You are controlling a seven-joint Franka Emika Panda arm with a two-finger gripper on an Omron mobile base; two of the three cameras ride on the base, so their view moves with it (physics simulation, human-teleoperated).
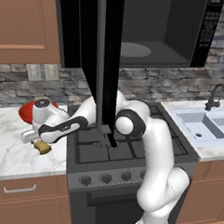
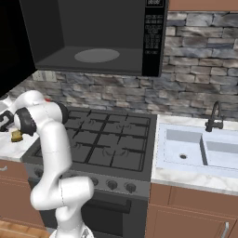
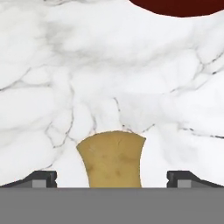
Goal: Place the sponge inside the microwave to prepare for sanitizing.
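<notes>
The sponge is a small yellow-tan block lying on the white marble counter left of the stove; it also shows as the sponge and the sponge. My gripper hangs directly over it, open, with a dark fingertip on each side of the block and wide gaps between. In the left base view the gripper sits just above the sponge. The microwave hangs above the stove with its tall door swung open, showing the grey cavity and round plate.
A red bowl stands on the counter just behind the hand, seen as the red bowl. The open door hangs in front of the stove. A sink with a faucet lies to the right.
</notes>
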